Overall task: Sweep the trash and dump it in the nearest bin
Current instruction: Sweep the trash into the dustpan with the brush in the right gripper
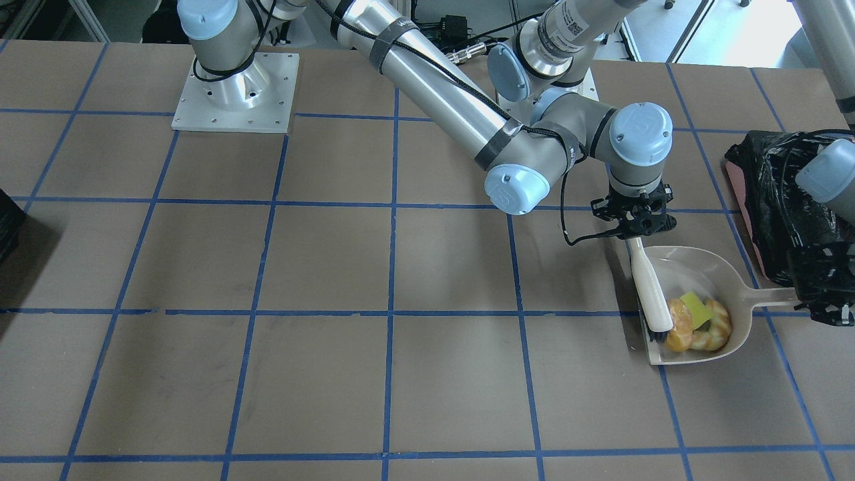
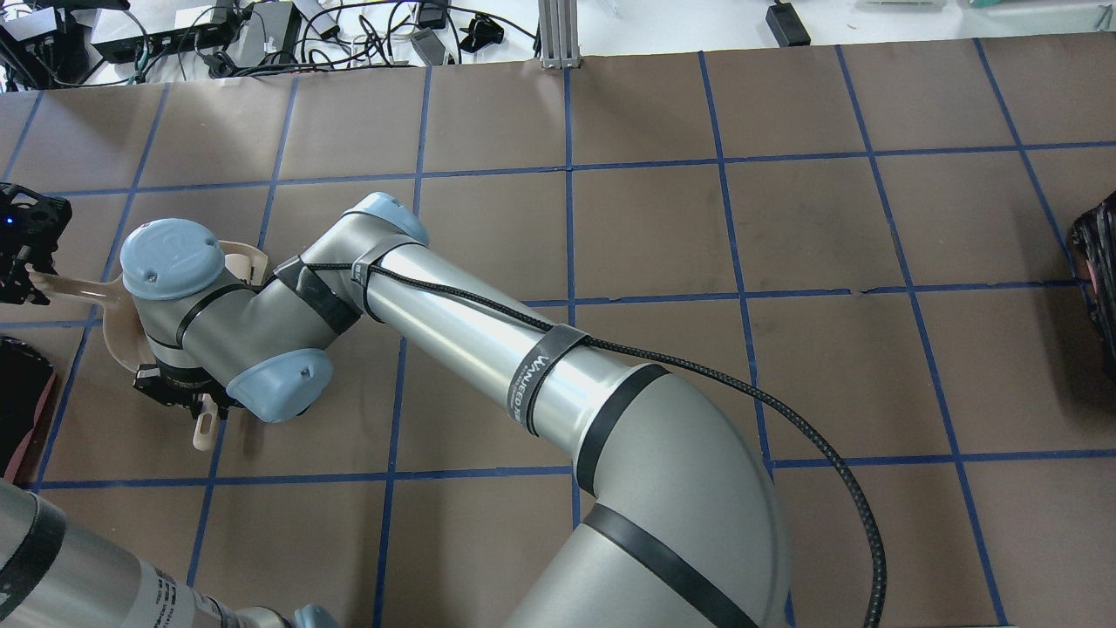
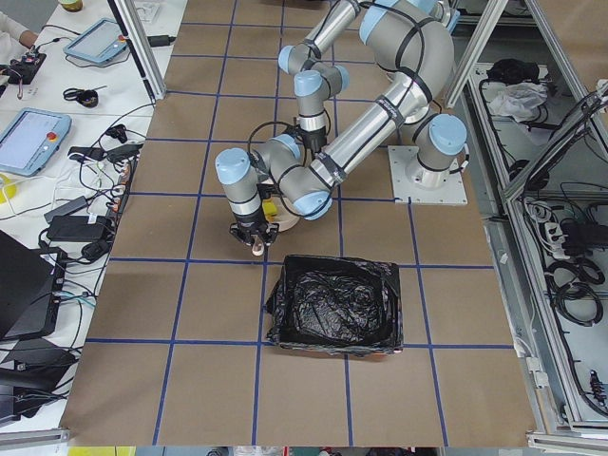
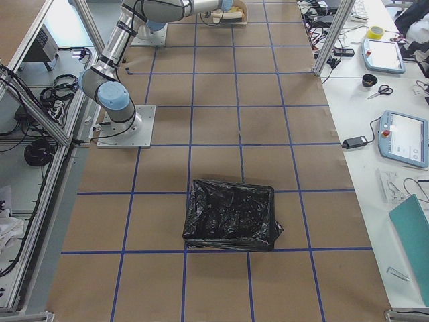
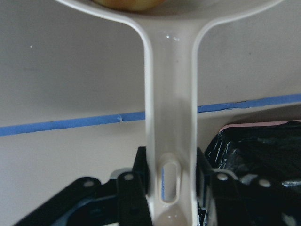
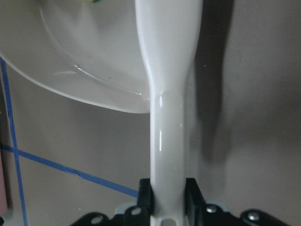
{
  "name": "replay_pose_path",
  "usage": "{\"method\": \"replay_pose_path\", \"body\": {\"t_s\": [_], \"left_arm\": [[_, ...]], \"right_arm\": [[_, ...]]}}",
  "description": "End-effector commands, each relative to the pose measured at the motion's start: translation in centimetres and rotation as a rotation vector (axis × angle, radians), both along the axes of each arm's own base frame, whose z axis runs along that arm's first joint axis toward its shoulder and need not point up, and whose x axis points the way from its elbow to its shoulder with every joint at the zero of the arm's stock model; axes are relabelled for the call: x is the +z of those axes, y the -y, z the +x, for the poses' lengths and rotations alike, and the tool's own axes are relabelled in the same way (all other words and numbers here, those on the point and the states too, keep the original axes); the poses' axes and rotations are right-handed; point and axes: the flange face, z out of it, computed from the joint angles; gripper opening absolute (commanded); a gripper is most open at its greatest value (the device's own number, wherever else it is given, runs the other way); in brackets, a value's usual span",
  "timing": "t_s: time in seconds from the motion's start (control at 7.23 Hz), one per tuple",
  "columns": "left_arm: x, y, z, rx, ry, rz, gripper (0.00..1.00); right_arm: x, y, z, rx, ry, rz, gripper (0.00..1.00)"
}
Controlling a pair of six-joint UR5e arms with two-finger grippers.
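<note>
The white dustpan lies on the table next to the bin, a pinkish box lined with a black bag. In the pan lie the yellow-green wedge, the tan croissant piece and an orange-brown lump. My left gripper is shut on the dustpan handle. My right gripper, reaching across, is shut on the white brush; its bristles rest at the pan's mouth against the trash. The right wrist view shows the brush handle over the pan.
The bin's black bag lies just beside the left gripper. A second black-lined bin stands at the table's other end. The right arm stretches across the table and hides most of the pan from above. Brown table with blue tape grid.
</note>
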Motion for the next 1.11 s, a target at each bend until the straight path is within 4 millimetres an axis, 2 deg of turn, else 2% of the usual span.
{"method": "replay_pose_path", "body": {"t_s": [0.0, 0.28, 0.42, 0.69, 0.83, 0.97], "left_arm": [[0.0, 0.0, 0.0, 0.001, 0.0, 0.0, 0.0], [-0.2, 0.0, -0.1, 0.001, -0.005, 0.004, 0.0], [-0.5, 0.0, 0.0, 0.0, -0.007, 0.006, 0.0], [-0.9, 0.1, -0.1, -0.006, -0.024, 0.007, 0.0], [-0.8, 0.4, -0.7, -0.011, -0.084, -0.028, 0.0], [0.3, 0.5, -1.6, -0.007, -0.164, -0.082, 0.0]], "right_arm": [[0.2, -0.2, -0.6, 0.129, -0.04, -0.028, 0.0], [1.0, -0.6, -1.7, 0.063, -0.1, 0.057, 0.0], [2.1, -0.7, -2.9, 0.008, -0.148, 0.11, 0.0], [2.6, -1.2, -4.4, -0.033, -0.205, 0.165, 0.0], [3.6, 0.4, -6.9, -0.056, -0.244, 0.19, 0.0], [6.1, 2.9, -11.0, -0.074, -0.263, 0.203, 0.0]]}}
